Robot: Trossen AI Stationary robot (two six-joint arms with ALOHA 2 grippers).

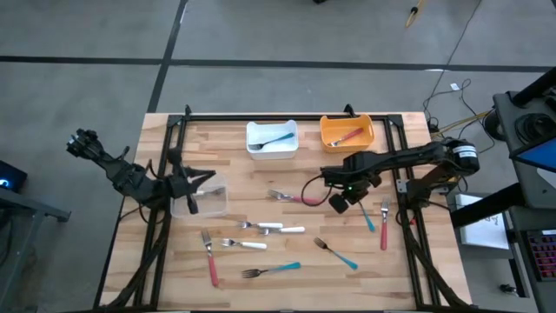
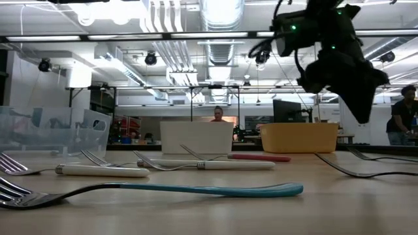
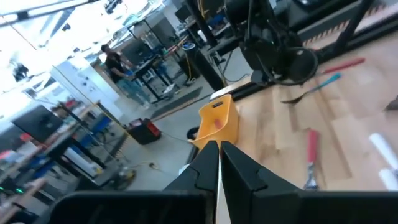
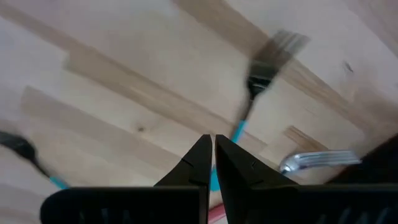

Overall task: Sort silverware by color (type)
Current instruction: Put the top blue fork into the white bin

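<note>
Teal-handled fork (image 2: pixel 196 190), shiny tines, perhaps slightly curved.

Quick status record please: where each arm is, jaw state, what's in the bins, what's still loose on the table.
left gripper: over clear plastic bin, jaws shut, empty
right gripper: above mid-table, jaws shut, holding nothing
white rectangular bin: one teal-handled utensil
orange rectangular bin: one red-handled utensil
loose cutlery: red, teal and white-handled pieces spread on the wooden table
</note>
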